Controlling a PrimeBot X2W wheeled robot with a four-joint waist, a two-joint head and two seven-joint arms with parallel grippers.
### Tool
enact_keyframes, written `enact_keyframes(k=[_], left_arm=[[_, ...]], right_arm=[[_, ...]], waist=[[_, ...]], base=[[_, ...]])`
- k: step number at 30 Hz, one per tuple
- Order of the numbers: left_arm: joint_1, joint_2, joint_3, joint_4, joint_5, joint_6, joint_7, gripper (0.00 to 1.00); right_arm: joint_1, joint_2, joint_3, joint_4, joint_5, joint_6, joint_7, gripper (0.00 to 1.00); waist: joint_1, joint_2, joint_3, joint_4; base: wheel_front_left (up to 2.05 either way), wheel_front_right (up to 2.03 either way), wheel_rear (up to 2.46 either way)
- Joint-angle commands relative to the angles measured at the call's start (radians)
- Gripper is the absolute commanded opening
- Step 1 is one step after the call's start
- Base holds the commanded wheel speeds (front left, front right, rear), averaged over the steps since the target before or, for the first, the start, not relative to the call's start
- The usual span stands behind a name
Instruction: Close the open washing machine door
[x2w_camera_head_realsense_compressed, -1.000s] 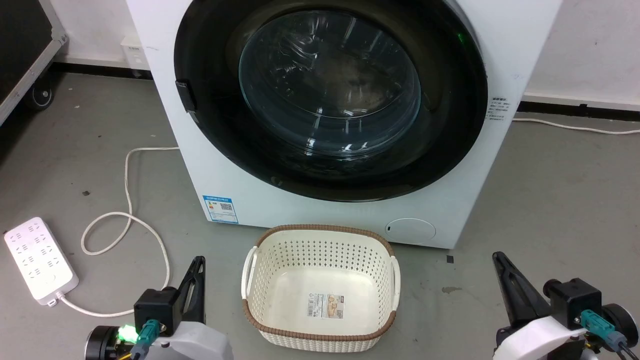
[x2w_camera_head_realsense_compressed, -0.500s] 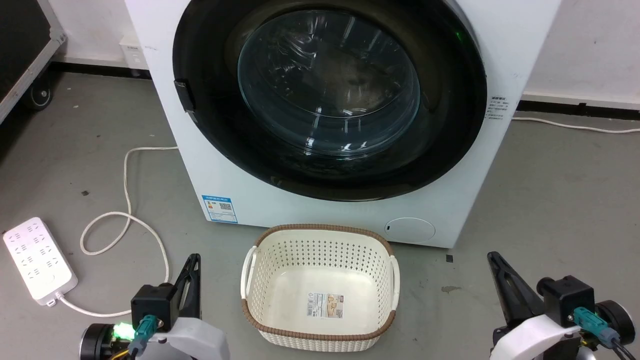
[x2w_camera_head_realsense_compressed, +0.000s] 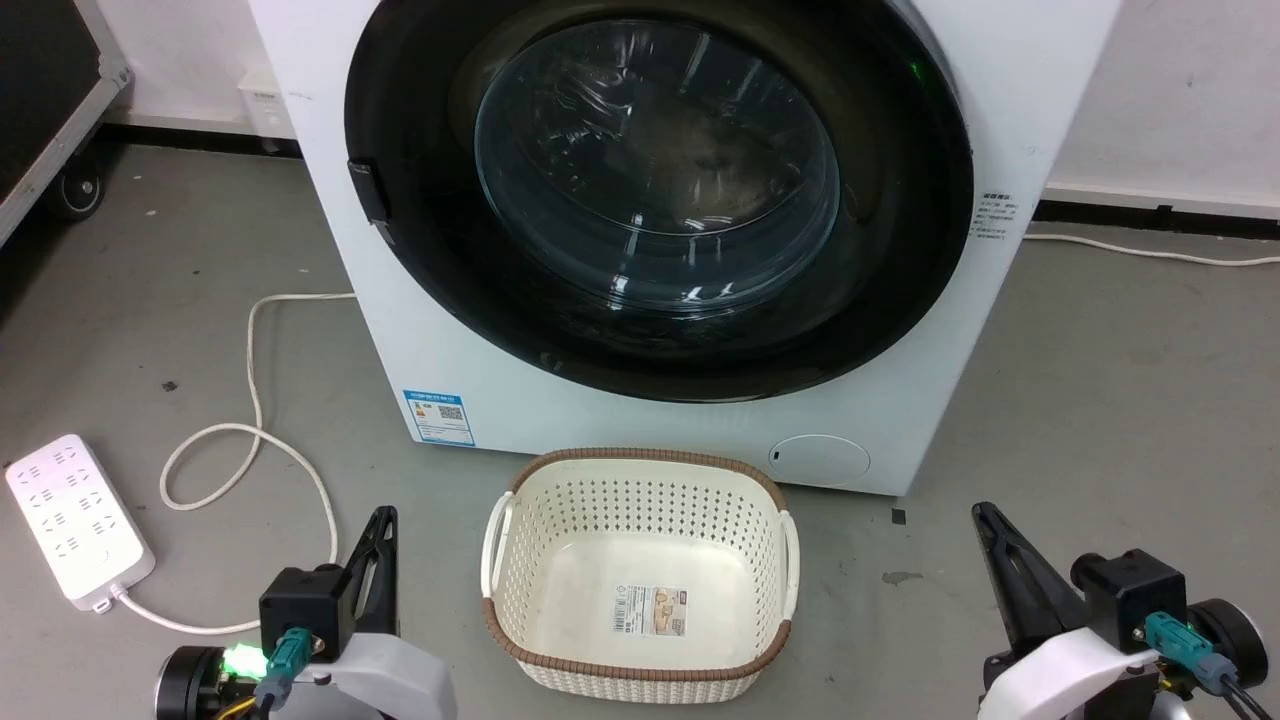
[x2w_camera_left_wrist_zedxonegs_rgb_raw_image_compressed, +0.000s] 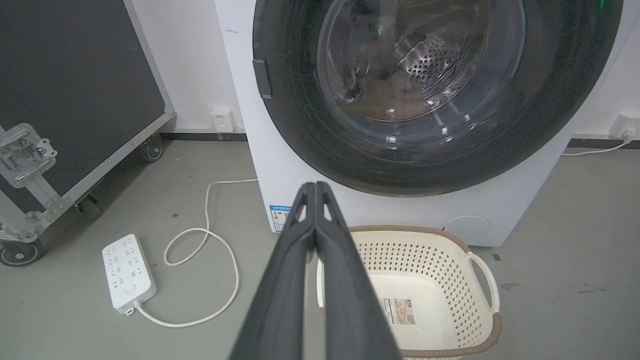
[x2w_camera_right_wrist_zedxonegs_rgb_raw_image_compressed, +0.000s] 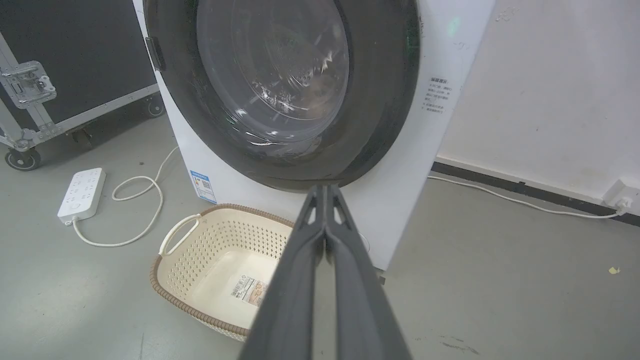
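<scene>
Power strip (x2w_camera_head_realsense_compressed: 75, 520) and its looped white cord (x2w_camera_head_realsense_compressed: 250, 440) lie on the floor at my far left, well clear of the work. Next along, my left tool (x2w_camera_head_realsense_compressed: 383, 520) hangs low over the floor with its two dark fingers pressed together and nothing between them; the left wrist view shows them meeting at the tip. Just beside it, in the middle, an empty cream basket (x2w_camera_head_realsense_compressed: 640, 570) sits on the floor right in front of the washing machine (x2w_camera_head_realsense_compressed: 560, 400).

Above the basket, the door (x2w_camera_head_realsense_compressed: 660, 200) fills most of the machine's front. Its black rim stands out from the white panel on the left side, so I judge it ajar. A small dark catch (x2w_camera_head_realsense_compressed: 372, 190) sits on the rim's left edge, so I take the hinge to be on the right, where I cannot see it.

The door should be stiff and fairly heavy, moving only on its hinge. The bulging glass is smooth and would let narrow fingers skid, and I would rather not load it. The flat black rim near the catch is the better place: far from the hinge, so a modest, steady push does the most there. Closed fingers make a firm pusher for that.

At the far right, my right tool (x2w_camera_head_realsense_compressed: 985, 515) also hangs low, well apart from the machine, fingers pressed together and holding nothing.
</scene>
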Motion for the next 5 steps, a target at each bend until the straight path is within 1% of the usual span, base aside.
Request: enact_keyframes(k=[1, 5], left_arm=[[-0.015, 0.000, 0.003, -0.004, 0.003, 0.003, 0.000, 0.00], [-0.015, 0.000, 0.003, -0.004, 0.003, 0.003, 0.000, 0.00]], right_arm=[[-0.014, 0.005, 0.000, -0.005, -0.007, -0.001, 0.001, 0.00], [-0.014, 0.005, 0.000, -0.005, -0.007, -0.001, 0.001, 0.00]], waist=[[-0.0001, -0.0001, 0.000, 0.000], [-0.0001, -0.0001, 0.000, 0.000]], base=[[0.00, 0.00, 0.00], [0.00, 0.00, 0.00]])
